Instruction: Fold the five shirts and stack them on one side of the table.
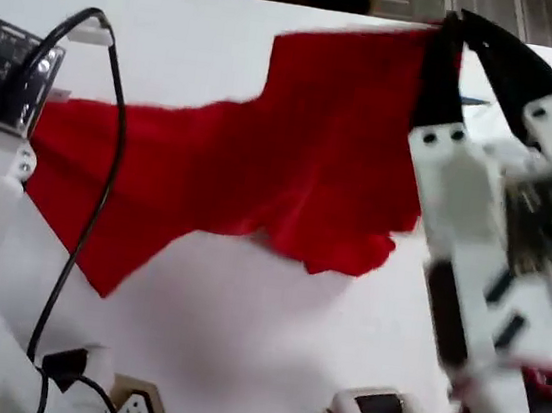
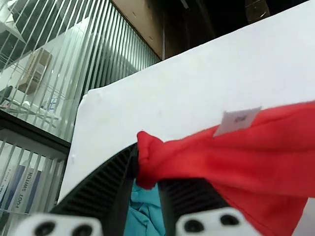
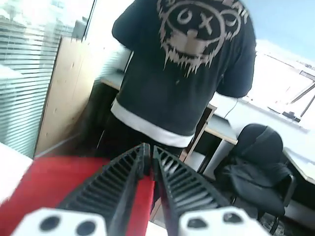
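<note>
Left gripper [image 2: 147, 172] and right gripper [image 3: 149, 152] both pinch the red shirt [image 1: 292, 158] (the right by a thin edge), so a harder pull could slip it free.

From here I see a white table [image 1: 243, 313] with a red shirt [image 1: 261, 164] spread over its far half (how much of the cloth actually rests on the top, I cannot tell). Teal fabric [image 2: 142, 216] shows beneath the shirt's bunched corner.
</note>
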